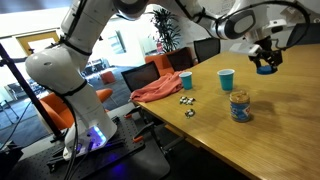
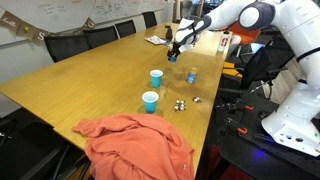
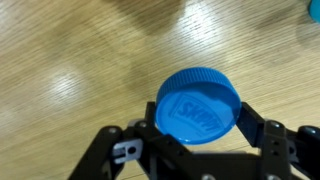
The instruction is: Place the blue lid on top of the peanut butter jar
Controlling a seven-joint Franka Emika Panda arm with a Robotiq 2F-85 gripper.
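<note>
The blue lid (image 3: 198,104) is a round bright-blue disc with raised lettering, held between my gripper's (image 3: 198,112) black fingers above the wooden table. In an exterior view the gripper (image 1: 266,62) hangs in the air with the lid (image 1: 266,69) in it, up and to the right of the peanut butter jar (image 1: 240,105). The jar is clear with tan contents and a blue label, and stands open on the table. In an exterior view the gripper (image 2: 175,50) is well above and beyond the jar (image 2: 191,75).
Two blue cups with white rims (image 1: 186,81) (image 1: 226,79) stand on the wooden table (image 1: 270,135). A salmon cloth (image 2: 135,148) drapes over the table edge. Small silvery objects (image 1: 187,100) lie near the jar. Black chairs (image 2: 68,44) line the far side.
</note>
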